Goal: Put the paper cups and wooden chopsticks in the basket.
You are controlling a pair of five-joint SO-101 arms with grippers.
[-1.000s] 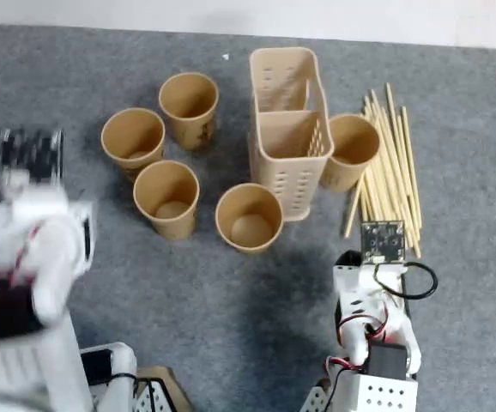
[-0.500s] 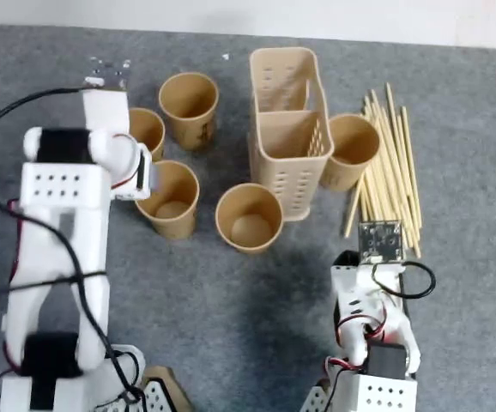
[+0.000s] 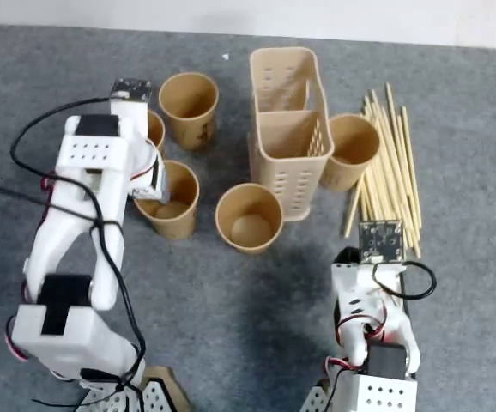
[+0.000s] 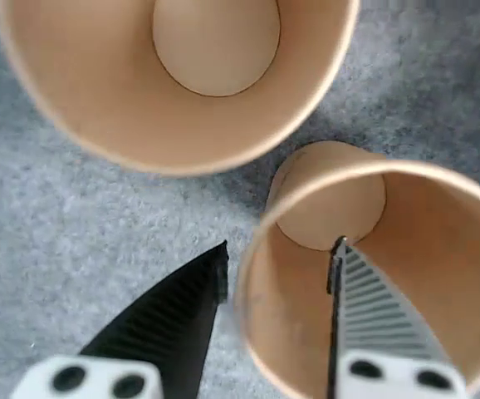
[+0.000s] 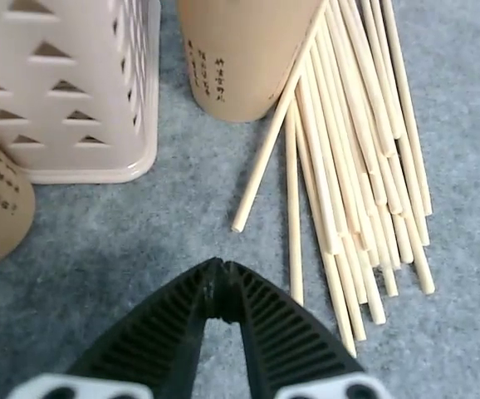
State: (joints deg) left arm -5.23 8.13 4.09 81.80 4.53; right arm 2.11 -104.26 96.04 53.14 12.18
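Five brown paper cups stand around the beige basket [image 3: 293, 184]. My left arm [image 3: 102, 163] hangs over the left group of cups. Its gripper [image 4: 280, 249] is open, straddling the rim of one cup [image 4: 439, 249], one finger inside it and one outside. A second cup [image 4: 99, 100] stands just beyond. Wooden chopsticks [image 3: 390, 163] lie in a loose bundle right of the basket, against another cup [image 3: 351, 146]. My right gripper [image 5: 221, 287] is shut and empty, low over the carpet just short of the chopsticks [image 5: 348, 150].
One cup [image 3: 248, 219] stands at the basket's front end, another [image 3: 188, 107] at the back left. The basket [image 5: 66, 91] has two compartments, both empty. Grey carpet lies open in front of the cups, between the two arms.
My left arm has swung in from the left edge over the left cups and brought its gripper down around a cup's rim. The right arm has not moved.
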